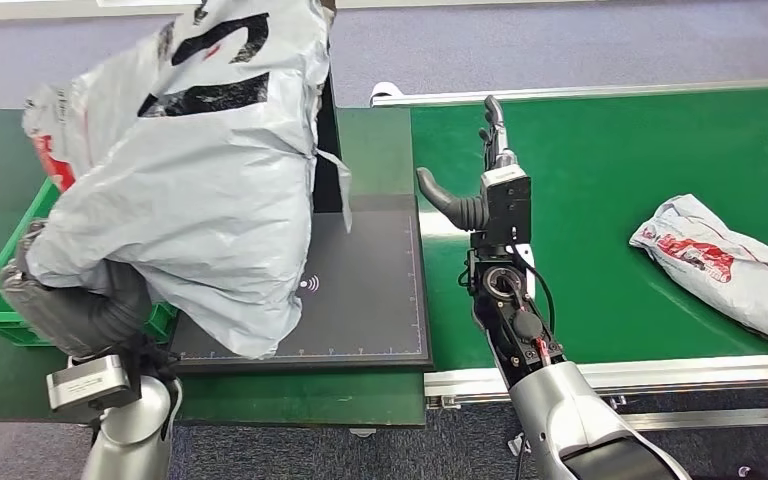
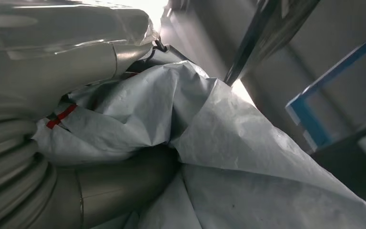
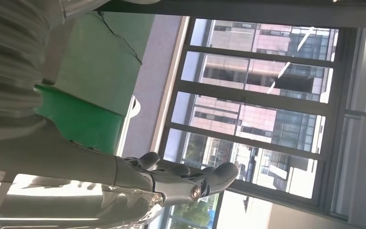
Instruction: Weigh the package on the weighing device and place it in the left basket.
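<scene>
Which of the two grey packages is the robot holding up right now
The big grey package with black lettering, lifted by the left hand above the green basket. The smaller package lies untouched on the green conveyor belt.

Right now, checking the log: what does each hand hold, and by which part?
The left hand grips the large grey package by its lower end. The right hand holds nothing, fingers extended.

A dark green table (image 1: 360,400) at lower left carries a black weighing pad (image 1: 370,300) and a green basket (image 1: 0,290) at its left edge, while the green conveyor belt (image 1: 590,170) at right bears one grey package (image 1: 725,265).
</scene>
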Available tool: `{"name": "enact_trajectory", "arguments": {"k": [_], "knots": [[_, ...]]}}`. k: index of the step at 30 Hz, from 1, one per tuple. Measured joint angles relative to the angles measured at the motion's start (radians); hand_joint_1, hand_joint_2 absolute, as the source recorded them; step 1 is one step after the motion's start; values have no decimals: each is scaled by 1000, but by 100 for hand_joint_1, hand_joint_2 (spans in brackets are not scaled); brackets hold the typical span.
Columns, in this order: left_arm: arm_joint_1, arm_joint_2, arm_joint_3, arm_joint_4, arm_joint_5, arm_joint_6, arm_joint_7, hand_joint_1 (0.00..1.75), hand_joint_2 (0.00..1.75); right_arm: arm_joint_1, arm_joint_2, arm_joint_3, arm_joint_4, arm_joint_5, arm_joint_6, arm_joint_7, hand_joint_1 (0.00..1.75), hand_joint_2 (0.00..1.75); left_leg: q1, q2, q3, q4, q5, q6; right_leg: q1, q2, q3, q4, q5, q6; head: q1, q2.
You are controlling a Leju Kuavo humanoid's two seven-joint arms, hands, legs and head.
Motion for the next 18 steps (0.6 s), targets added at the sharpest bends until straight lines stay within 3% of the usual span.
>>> {"name": "enact_trajectory", "arguments": {"k": [4,7,9,12,14,18], "knots": [[-30,-20,108,-14,-122,0,0,175,175,5,-1,6,0,-34,33,11,0,175,0,0,0,0,0,0,0,0,0,0,0,0,0,0],[-93,-24,212,69,-298,0,20,175,175,15,-5,9,0,-84,119,58,0,175,0,-1,1,0,1,0,0,-1,0,0,0,0,0,0],[-155,-20,291,197,-492,0,100,175,175,18,-7,16,1,-104,180,86,0,175,0,0,1,0,1,0,0,-1,1,0,0,0,0,0],[-233,4,395,394,-731,0,286,175,175,18,-9,28,8,-116,230,108,0,175,0,2,1,0,1,-1,0,1,0,0,1,-1,0,0],[-268,29,440,504,-794,0,369,175,175,17,-11,33,17,-119,246,115,0,175,0,2,1,0,2,-1,0,1,0,1,2,-1,0,0],[-323,89,520,678,-775,0,436,175,175,13,-12,45,33,-121,269,122,0,175,0,2,0,0,1,-1,0,1,-1,1,1,-1,0,0]]}}
